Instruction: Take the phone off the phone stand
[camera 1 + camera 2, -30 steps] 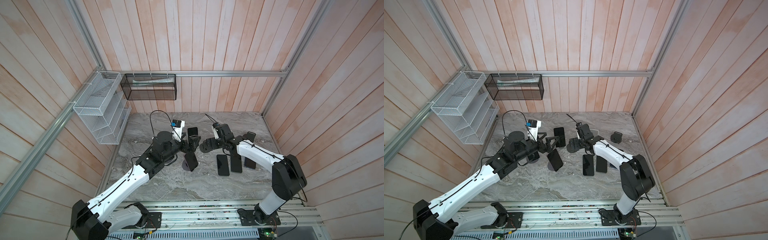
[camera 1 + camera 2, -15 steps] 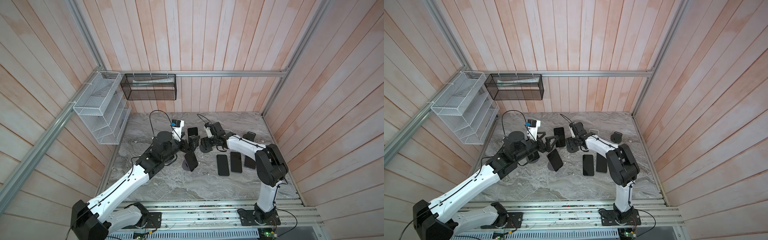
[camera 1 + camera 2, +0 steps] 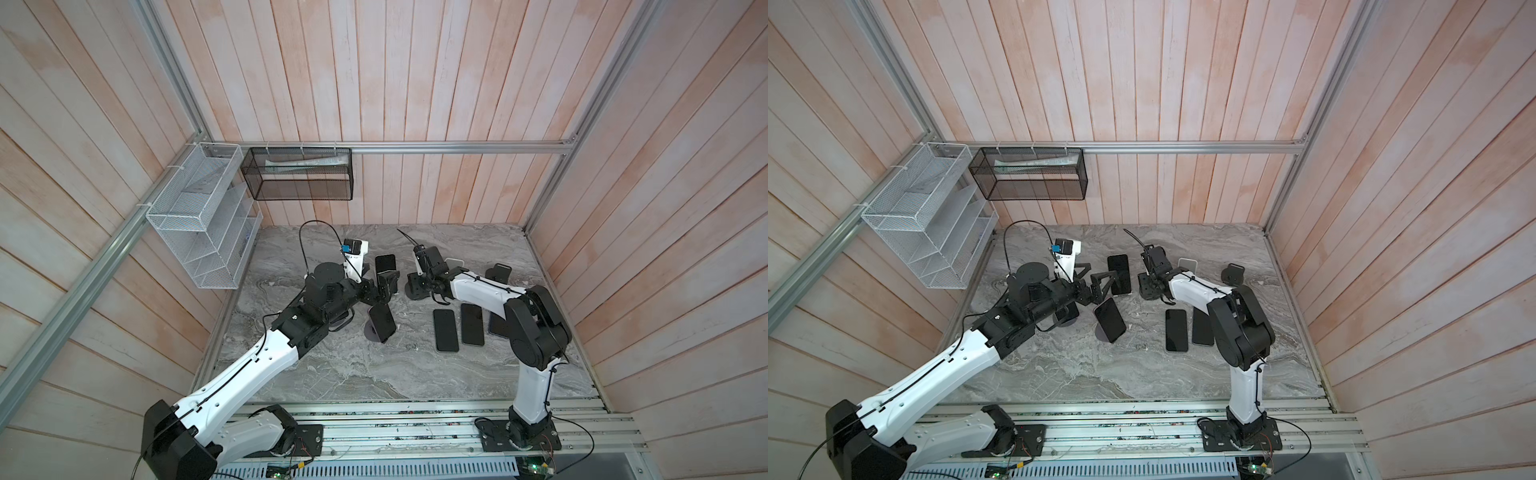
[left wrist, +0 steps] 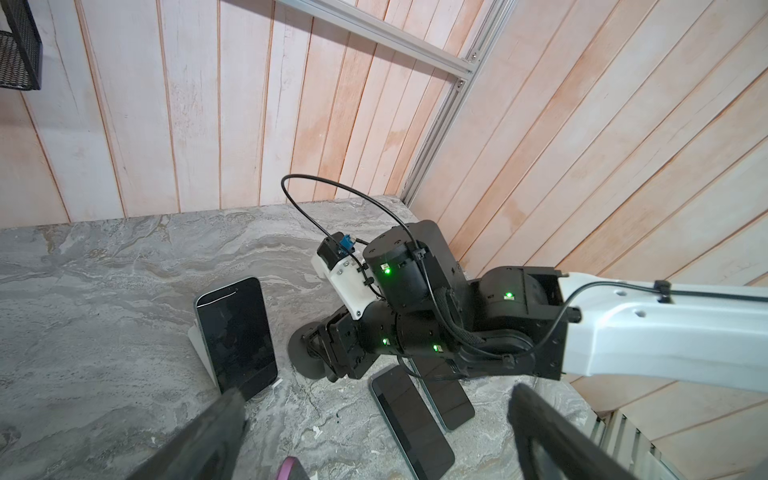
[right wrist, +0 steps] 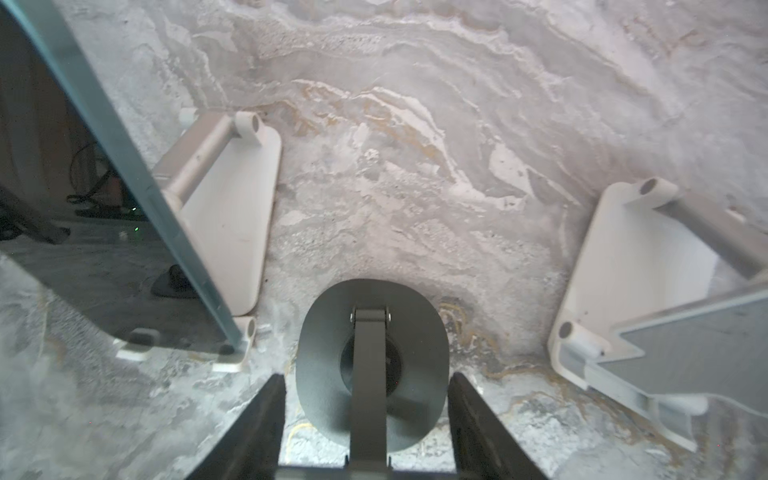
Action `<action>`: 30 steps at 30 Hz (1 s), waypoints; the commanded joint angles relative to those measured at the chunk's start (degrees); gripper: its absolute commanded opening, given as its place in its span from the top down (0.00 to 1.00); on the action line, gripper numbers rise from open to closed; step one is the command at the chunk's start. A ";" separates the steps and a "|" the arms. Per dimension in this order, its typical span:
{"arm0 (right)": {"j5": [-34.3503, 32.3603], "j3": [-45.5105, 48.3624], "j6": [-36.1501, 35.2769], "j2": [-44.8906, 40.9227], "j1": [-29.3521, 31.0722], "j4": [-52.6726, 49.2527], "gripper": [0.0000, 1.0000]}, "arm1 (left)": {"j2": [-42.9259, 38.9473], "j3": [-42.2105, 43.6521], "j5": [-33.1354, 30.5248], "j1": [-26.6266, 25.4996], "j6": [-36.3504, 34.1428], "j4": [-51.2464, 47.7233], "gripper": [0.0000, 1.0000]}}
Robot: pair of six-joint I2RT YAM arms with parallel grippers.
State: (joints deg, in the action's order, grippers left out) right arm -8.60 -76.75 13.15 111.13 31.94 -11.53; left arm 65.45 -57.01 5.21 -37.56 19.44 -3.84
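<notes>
In both top views, nearest the lower edge and right of centre, black slab phones are lying flat on the grey marbled tabletop. Just left of them another black phone is leaning tilted on a small round base.

A little higher, at mid-frame, the left gripper is hovering with its fingers spread wide, gripping nothing. Beside it the right gripper is sitting low, its fingers closed on the upper part of an empty dark grey oval stand. They are gripping it, and it is moving along with the gripper.

Beyond both, what is most likely the task's thing, a black glass-fronted phone, is leaning on a white hinged metal stand, with its foot resting on the stand's lip. In the left wrist view it is sitting lower left of centre, just past one fingertip rather than between the two, and its long axis is running up the frame. In the right wrist view it is filling the left edge, off to the side of the fingers.

By this reading the left arm is the one facing the screen with free fingers. The grasp is turning on shifting that gripper sideways until the phone's narrow width is lying between them.
</notes>
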 commanded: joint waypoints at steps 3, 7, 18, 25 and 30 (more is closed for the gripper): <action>-5.39 -5.36 4.27 2.16 -2.91 2.53 0.44 | 0.09 -0.07 -1.08 0.03 -0.93 0.62 0.00; -4.38 -11.33 4.63 7.50 -4.66 1.85 0.45 | 0.30 -0.09 -1.17 -0.04 -1.06 0.50 0.00; -4.81 -21.95 4.67 15.89 -6.41 -3.51 0.43 | 0.29 -0.10 -1.60 0.12 -1.09 0.48 0.00; -4.03 -23.74 4.06 16.12 -6.43 -6.66 0.24 | 0.21 -0.07 -1.65 0.14 -1.18 0.50 0.00; -1.49 -23.49 2.13 11.46 -6.22 -9.65 0.17 | 0.38 0.04 0.56 0.20 -1.25 1.04 0.00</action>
State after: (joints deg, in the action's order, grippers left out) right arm -11.68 -98.98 16.43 126.39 25.67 -18.00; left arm 65.45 -57.01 4.32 -37.54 19.11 -3.79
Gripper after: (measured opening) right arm 0.827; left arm 0.999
